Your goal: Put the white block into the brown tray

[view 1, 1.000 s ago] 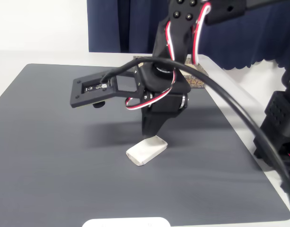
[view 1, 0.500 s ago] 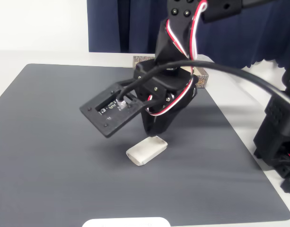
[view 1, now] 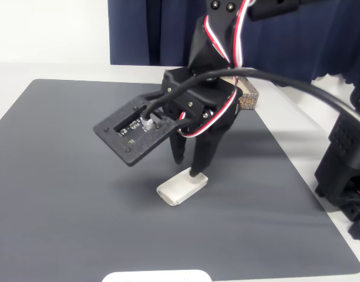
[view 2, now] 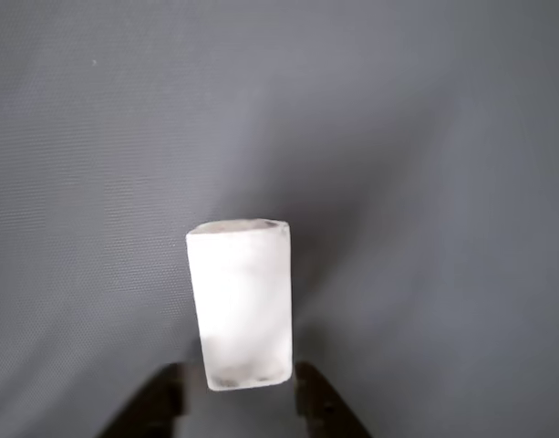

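The white block (view 1: 182,187) lies flat on the dark grey mat (view 1: 62,194), near the mat's middle and slightly toward the front edge in the fixed view. Its long axis runs diagonally, from lower left to upper right in that view. In the wrist view the white block (view 2: 241,303) appears upright in the picture, with its near end set between the two dark fingertips (view 2: 160,401) at the bottom edge.

The claw (view 1: 187,165) stands directly over the block's far end, pointing down. Its two black fingers are spread apart: one tip comes down at the block's upper right end, the other hangs just beside the block's back edge. The jaws are still opening above the block without clamping it; a narrow gap shows on each side of the block in the wrist view. The claw is therefore open, and the block rests on the mat.

The brown tray (view 1: 248,98) sits at the back right of the mat, well apart from the block. The arm hides most of it; a patterned corner shows.

The mat covers a white bench (view 1: 297,111). A dark blue curtain (view 1: 144,29) hangs behind the bench.
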